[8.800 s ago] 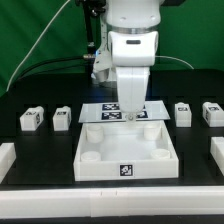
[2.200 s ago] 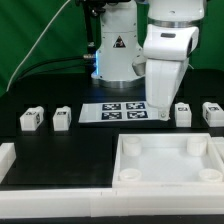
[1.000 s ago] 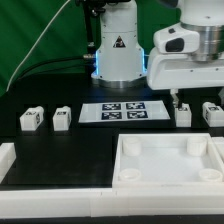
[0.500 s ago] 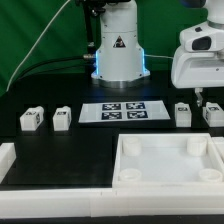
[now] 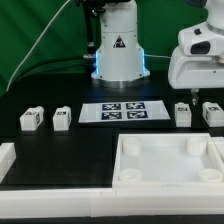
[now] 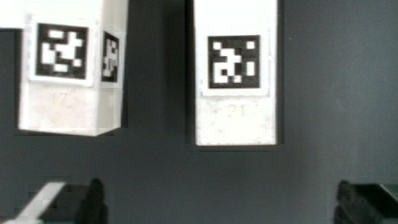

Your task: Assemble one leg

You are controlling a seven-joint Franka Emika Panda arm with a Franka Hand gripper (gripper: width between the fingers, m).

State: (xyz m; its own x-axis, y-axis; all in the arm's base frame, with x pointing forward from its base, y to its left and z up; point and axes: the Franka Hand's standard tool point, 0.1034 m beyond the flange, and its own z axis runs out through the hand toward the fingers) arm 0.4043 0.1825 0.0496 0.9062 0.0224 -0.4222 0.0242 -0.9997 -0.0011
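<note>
Exterior view: the gripper [image 5: 196,97] hangs at the exterior view's right, above and between the leg [image 5: 183,113] and its right neighbour [image 5: 212,113]. Wrist view: its fingers [image 6: 71,200] are spread wide and hold nothing, with both legs lying beyond them.

Arm shell is glossy white rounded plastic. The white cylindrical base column [image 5: 126,56] sits at 12 o'clock in the exterior view and carries a black triangle marking [image 5: 117,42]; its glyph is unreadable. Two blue-lit strips flank the column's foot. Black cabling [image 5: 91,40] hangs at the column's 10 o'clock. The white boxy wrist housing [image 5: 200,58] is at 3 o'clock, with a dark seam between sections. The gripper [image 6: 217,200] has two dark grey matte fingers [image 6: 71,200], blurred in the wrist view.
</note>
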